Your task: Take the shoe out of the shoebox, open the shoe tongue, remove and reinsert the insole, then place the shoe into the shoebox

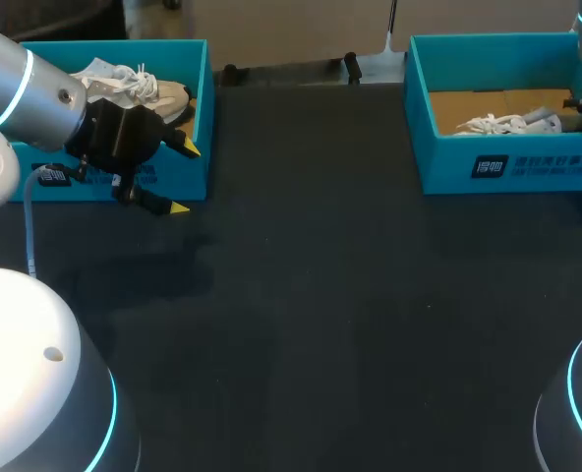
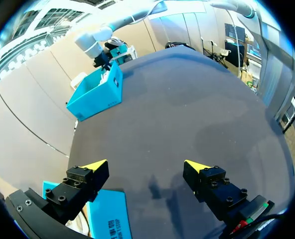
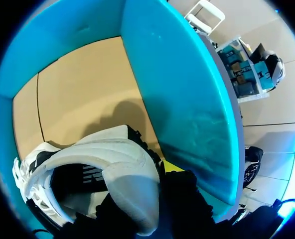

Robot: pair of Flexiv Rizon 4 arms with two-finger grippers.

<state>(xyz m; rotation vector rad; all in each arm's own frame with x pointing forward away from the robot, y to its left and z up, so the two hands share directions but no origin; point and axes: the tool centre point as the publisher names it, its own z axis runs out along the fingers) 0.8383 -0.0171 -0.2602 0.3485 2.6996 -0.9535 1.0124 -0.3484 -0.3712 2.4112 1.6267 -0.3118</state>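
A white shoe (image 1: 507,123) lies in the right teal shoebox (image 1: 527,162) on its cardboard floor. My right gripper (image 3: 155,172) is down inside that box, shut on the shoe's (image 3: 112,159) heel; one yellow fingertip (image 3: 172,166) shows against the outside of the heel, close to the box wall (image 3: 177,89), and the other is hidden by the shoe. A second white shoe (image 1: 134,88) lies in the left teal shoebox (image 1: 198,98). My left gripper (image 1: 185,178) hangs wide open and empty just outside that box's front right corner, and its fingers (image 2: 95,165) point across the table.
The dark tabletop (image 1: 311,295) stretches between the two boxes. The left box's corner (image 2: 107,219) lies right under my left gripper. In the left wrist view the right box (image 2: 97,94) stands far across the table with my right arm (image 2: 95,45) over it.
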